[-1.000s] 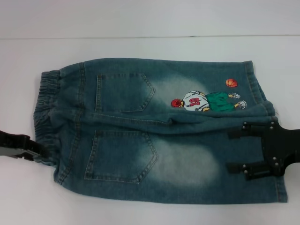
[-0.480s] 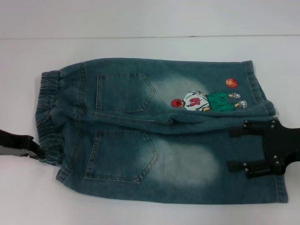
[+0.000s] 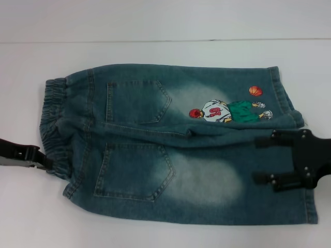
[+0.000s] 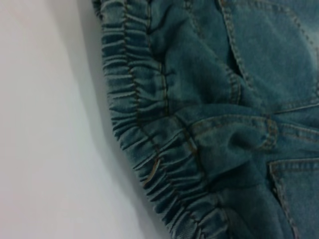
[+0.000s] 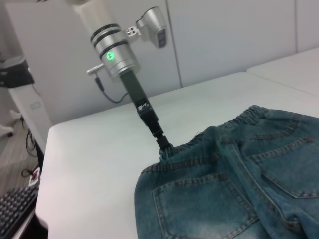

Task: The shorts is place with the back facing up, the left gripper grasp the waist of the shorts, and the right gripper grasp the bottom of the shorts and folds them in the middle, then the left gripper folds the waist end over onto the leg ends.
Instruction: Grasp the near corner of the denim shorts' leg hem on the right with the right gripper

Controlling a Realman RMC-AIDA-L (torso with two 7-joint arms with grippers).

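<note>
Head view: left pincer (image 3: 44,164) pinches only the waist (image 3: 51,129) edge so it may slip; right pincer (image 3: 269,160) hangs spread above the shorts (image 3: 176,150).

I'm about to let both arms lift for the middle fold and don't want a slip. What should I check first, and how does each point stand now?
1. Shorts lying back up, pockets showing: ok.
2. Left gripper at the waist: ok, its tip meets the ruffled band's near corner.
3. Left grip closed on cloth: cannot tell.
4. Right gripper over the bottom: ok, fingers spread above the near leg.
5. Right grip on the hem: not ok, jaws open and nothing pinched.
6. Table space beyond the shorts for the fold: ok.
</note>
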